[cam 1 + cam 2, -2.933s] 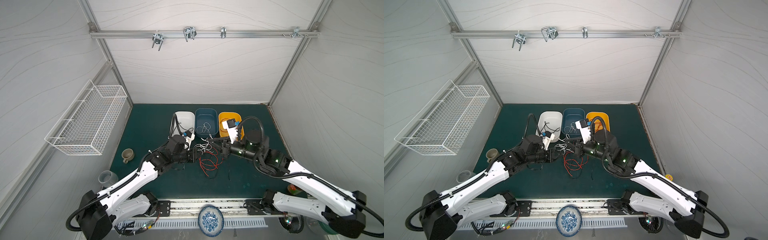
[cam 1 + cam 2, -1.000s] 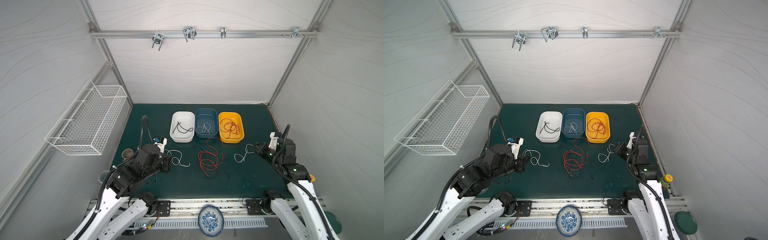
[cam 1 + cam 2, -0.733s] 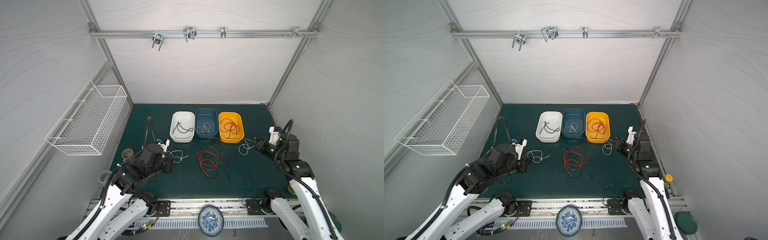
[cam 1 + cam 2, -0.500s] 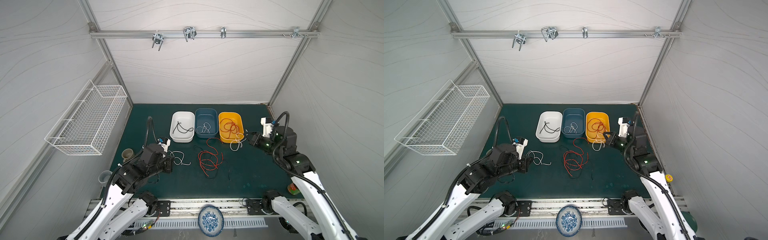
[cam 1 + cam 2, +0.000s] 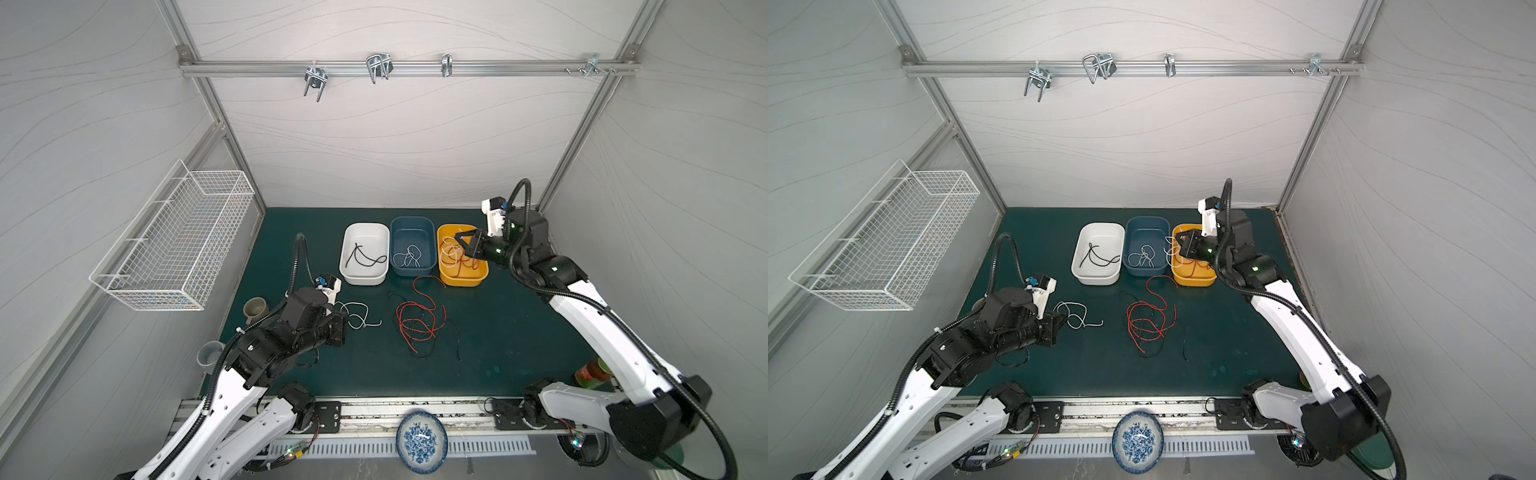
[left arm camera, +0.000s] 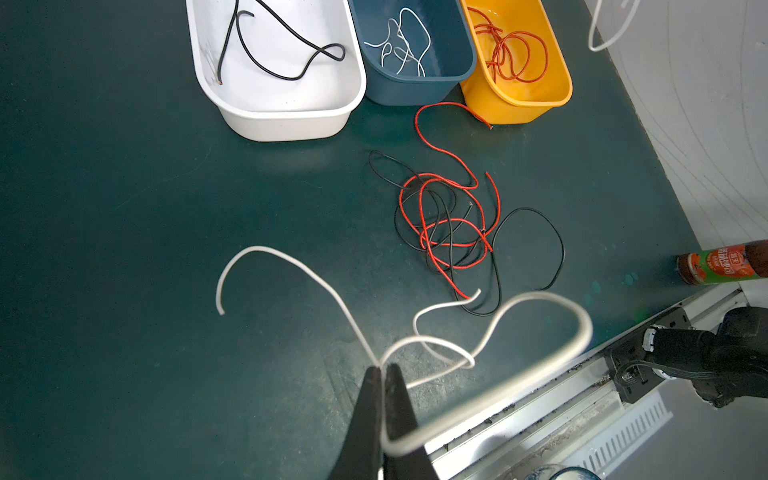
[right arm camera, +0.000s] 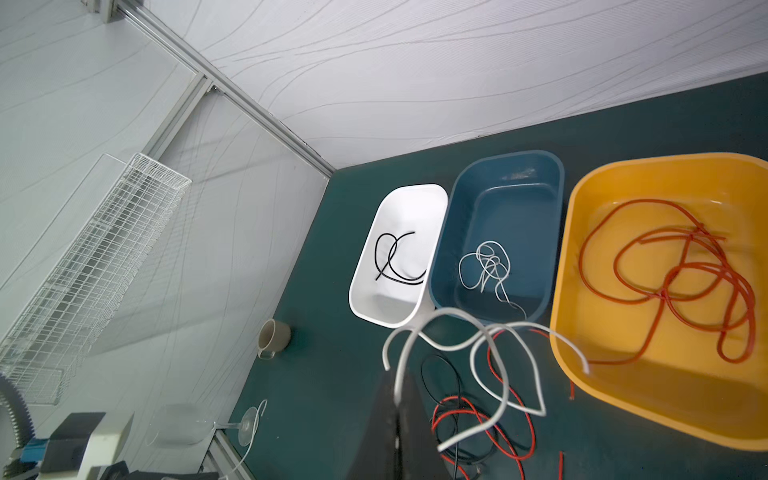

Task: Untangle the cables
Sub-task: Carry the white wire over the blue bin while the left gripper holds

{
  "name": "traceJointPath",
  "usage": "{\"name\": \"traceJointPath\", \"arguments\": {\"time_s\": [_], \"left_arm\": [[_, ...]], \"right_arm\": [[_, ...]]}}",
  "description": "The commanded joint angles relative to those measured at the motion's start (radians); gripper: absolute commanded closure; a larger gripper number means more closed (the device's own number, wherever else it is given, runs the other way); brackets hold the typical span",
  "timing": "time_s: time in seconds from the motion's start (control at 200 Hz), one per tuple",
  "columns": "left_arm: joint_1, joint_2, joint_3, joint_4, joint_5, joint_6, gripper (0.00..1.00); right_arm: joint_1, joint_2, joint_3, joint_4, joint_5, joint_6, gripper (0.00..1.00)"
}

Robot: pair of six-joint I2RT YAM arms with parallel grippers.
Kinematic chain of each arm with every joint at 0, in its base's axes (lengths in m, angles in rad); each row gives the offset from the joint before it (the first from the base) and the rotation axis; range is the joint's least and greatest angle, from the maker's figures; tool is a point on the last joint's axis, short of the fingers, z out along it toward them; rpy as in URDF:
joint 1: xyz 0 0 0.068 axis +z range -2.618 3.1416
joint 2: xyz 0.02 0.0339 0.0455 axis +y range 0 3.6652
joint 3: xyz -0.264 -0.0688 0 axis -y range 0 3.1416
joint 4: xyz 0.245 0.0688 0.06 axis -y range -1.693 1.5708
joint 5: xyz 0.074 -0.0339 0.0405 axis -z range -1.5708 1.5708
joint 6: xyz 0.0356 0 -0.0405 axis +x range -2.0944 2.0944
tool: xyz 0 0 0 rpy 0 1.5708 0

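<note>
In both top views the dark green desk has a matte, rubbery look. At its far edge, mid-frame, three smooth plastic tubs with rounded corners stand side by side: a white tray, a blue tray and a yellow tray. Below them in the frame lies a loose tangle of thin red and black cables. At centre left the left tool is clenched on a white cable that curls in springy loops. At upper right the right tool is over the yellow tray, pinching another white cable.

The left wrist view shows the left tool with its black tapered jaws pressed together on the white cable. The cable arcs out stiffly in wide bends. Beyond it the tangle lies flat on the desk. One black wire lies in the white tray, thin white wires in the blue, and coiled red ones in the yellow.

In the right wrist view the right tool is a dark, blurred wedge, closed on the other white cable. That cable loops in the air in front of the glossy yellow tray.
</note>
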Motion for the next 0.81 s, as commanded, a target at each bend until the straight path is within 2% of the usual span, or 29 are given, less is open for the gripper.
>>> {"name": "traceJointPath", "arguments": {"time_s": [0.0,0.525,0.8], "left_arm": [[0.005,-0.01,-0.002,0.042,0.002,0.007,1.0],[0.005,-0.007,-0.003,0.041,-0.001,0.008,1.0],[0.005,-0.004,-0.002,0.041,-0.004,0.006,1.0]], "right_arm": [[0.007,0.07,0.079,0.049,0.0,-0.039,1.0],[0.022,0.544,0.375,0.064,0.009,-0.072,1.0],[0.041,0.717,0.416,0.069,0.005,-0.081,1.0]]}}
